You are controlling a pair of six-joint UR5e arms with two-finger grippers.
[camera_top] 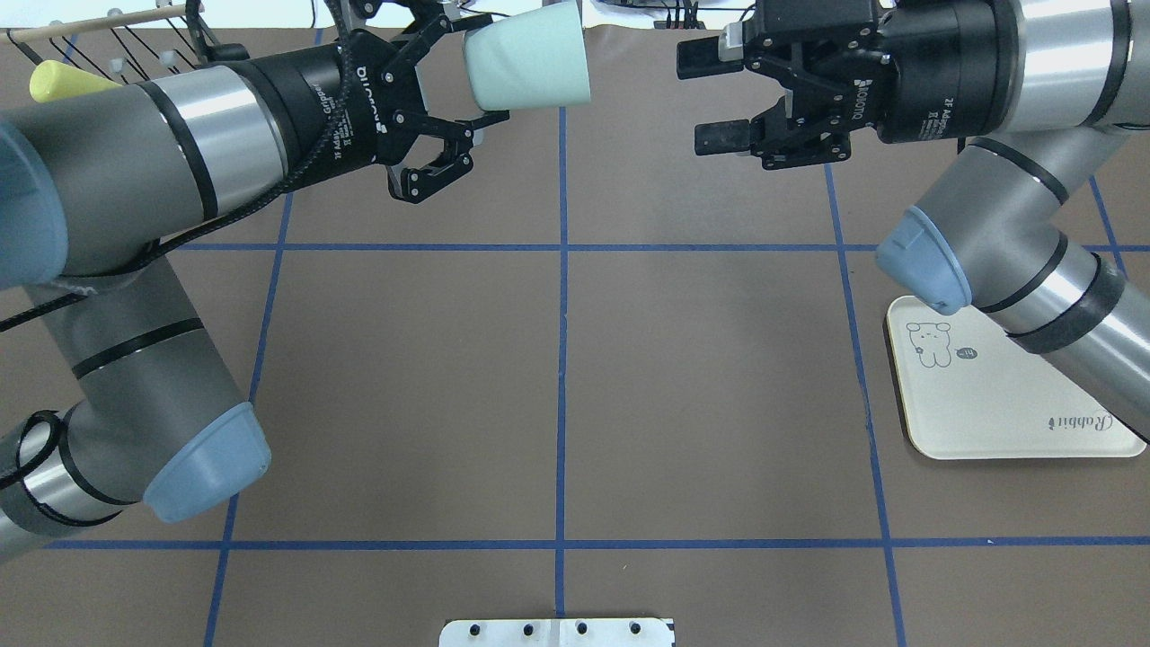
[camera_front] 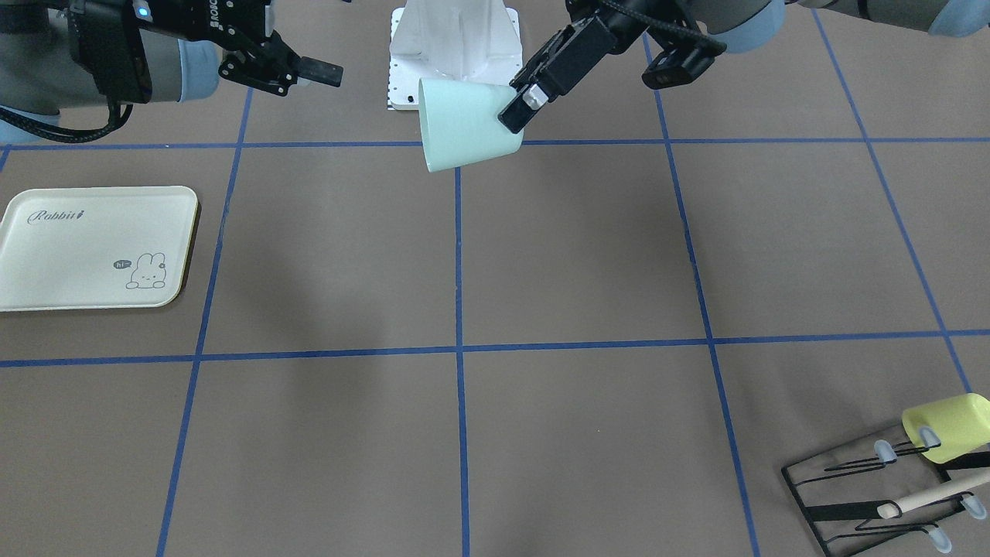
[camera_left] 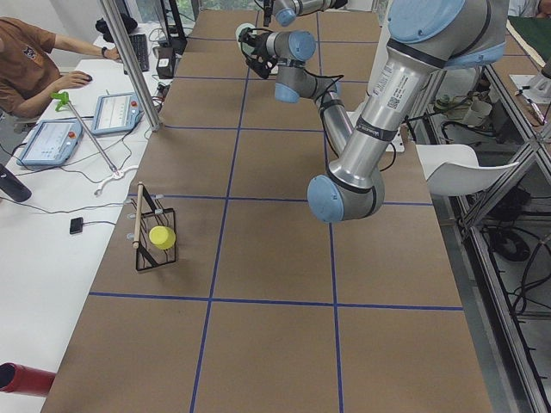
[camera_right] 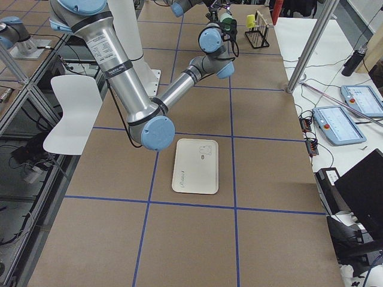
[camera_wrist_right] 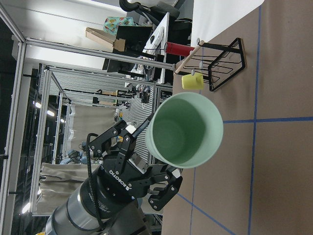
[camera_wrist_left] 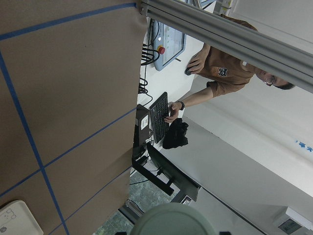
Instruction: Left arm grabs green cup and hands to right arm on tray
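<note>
Above the blue-taped worktop [camera_top: 701, 386], at 12 o'clock, the left gripper [camera_top: 467, 76] is pinching the green cup [camera_top: 530, 65], a gap from the spread right gripper [camera_top: 710, 97], the tray [camera_top: 988, 413] lying at 3 o'clock.

In the front-facing view we find a black wire rack [camera_front: 843, 510] at four o'clock on the brown table [camera_front: 580, 255], with a yellow cup [camera_front: 947, 427] on its pegs and a wooden rod [camera_front: 928, 495] across it. Blue tape lines [camera_front: 458, 255] grid the table, and a white plate [camera_front: 452, 46] sits at twelve.
</note>
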